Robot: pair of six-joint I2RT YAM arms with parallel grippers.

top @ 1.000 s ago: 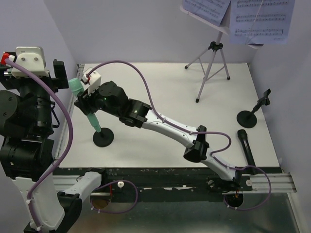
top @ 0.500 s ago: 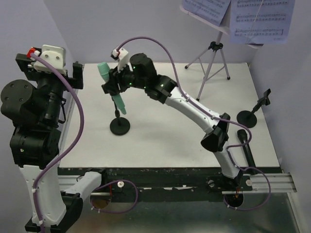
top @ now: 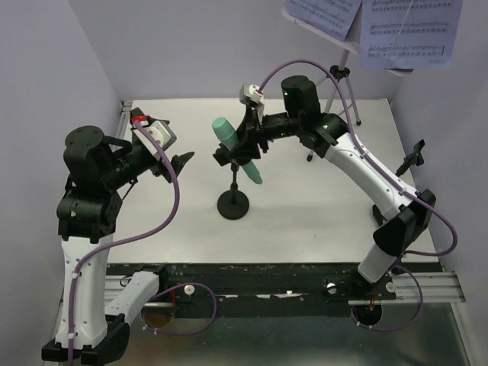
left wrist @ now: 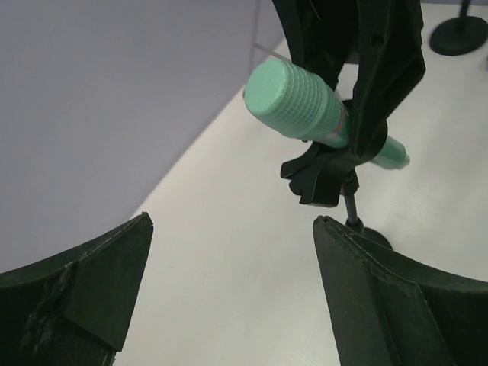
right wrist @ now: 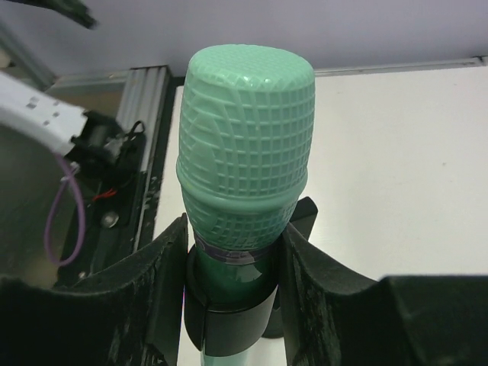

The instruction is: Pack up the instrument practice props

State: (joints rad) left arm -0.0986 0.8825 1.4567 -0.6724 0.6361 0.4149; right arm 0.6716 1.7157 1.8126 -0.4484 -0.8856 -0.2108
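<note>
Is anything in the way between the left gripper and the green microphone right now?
Nothing visible stands between them: the open left gripper faces the mint-green microphone across an empty gap. The right gripper is clamped on its body just below the head, leaving the head exposed.

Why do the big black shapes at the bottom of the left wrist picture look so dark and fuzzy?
Left wrist view: they're fingers of the left gripper, black and too near the lens; the mint-green microphone beyond is sharper. Top view: even light, soft shadows.
</note>
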